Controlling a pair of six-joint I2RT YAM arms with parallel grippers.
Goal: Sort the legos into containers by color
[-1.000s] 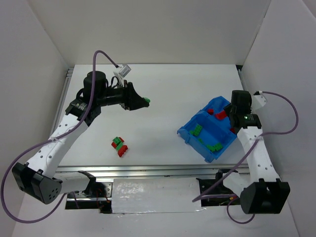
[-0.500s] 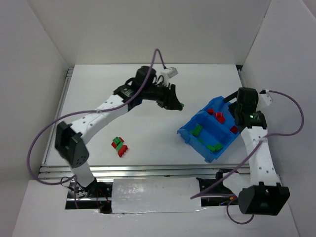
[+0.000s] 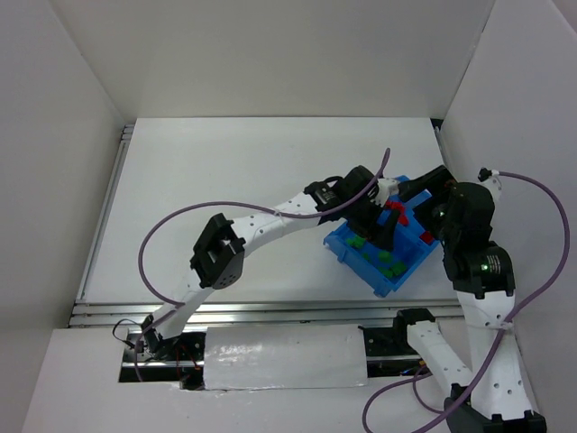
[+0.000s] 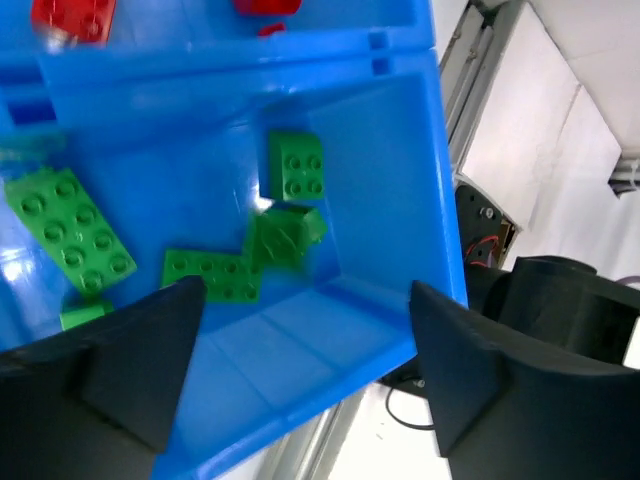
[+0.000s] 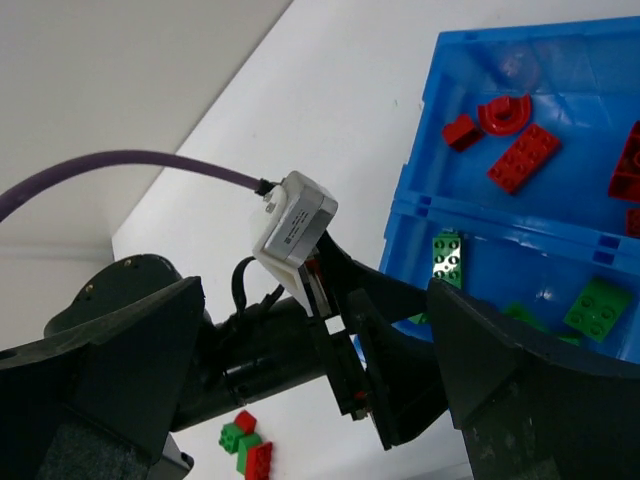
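The blue bin (image 3: 339,244) stands at the right of the table. My left gripper (image 3: 383,236) hangs open over its near compartment with nothing between the fingers (image 4: 140,370). Below it lie several green legos (image 4: 295,165), one of them blurred and tilted (image 4: 285,235). Red legos (image 4: 72,18) lie beyond the divider (image 4: 230,70) in the far compartment. My right gripper (image 5: 320,380) is open and empty, raised beside the bin's far right corner and looking down on the left gripper. Red legos (image 5: 525,155) and green legos (image 5: 447,257) show in separate compartments there.
A small cluster of red and green legos (image 5: 245,442) lies on the white table, left of the bin; in the top view the left arm's elbow (image 3: 216,254) covers it. White walls enclose the table. Aluminium rails (image 3: 270,311) run along the near edge.
The left arm swung right from the back middle of the table to over the bin, and its gripper opened, letting go of the green lego. The right arm lifted out of the bin, open.
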